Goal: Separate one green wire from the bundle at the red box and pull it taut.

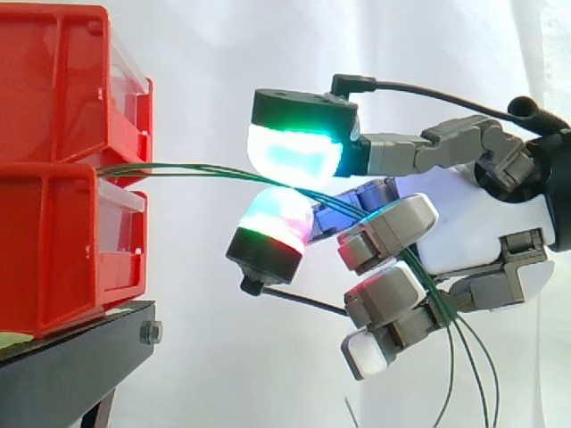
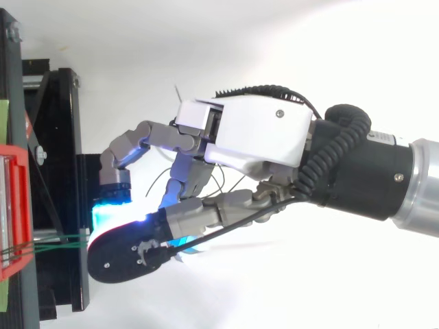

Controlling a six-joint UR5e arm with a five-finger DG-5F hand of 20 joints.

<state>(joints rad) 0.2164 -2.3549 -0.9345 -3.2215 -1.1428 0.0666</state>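
Note:
Two red bins are stacked at the left, upper [image 1: 53, 80] on lower [image 1: 62, 241]. A bundle of thin green wires [image 1: 205, 168] comes out between them and runs right in a shallow arc to my hand [image 1: 482, 223]. The wires pass between a cyan-green glowing fingertip [image 1: 294, 147] above and a red-white glowing thumb pad [image 1: 272, 227] below. They then slant down through the curled lower fingers [image 1: 393, 294], and their loose ends hang below the hand. From above, the hand [image 2: 254, 133] sits right of the red bin [image 2: 15, 205], with the green wires [image 2: 58, 240] stretched between them.
The bins rest on a black stand [image 1: 71, 357], whose frame [image 2: 65, 171] lies just left of the fingertips in the top view. A white curtain hangs behind. The arm enters from the right.

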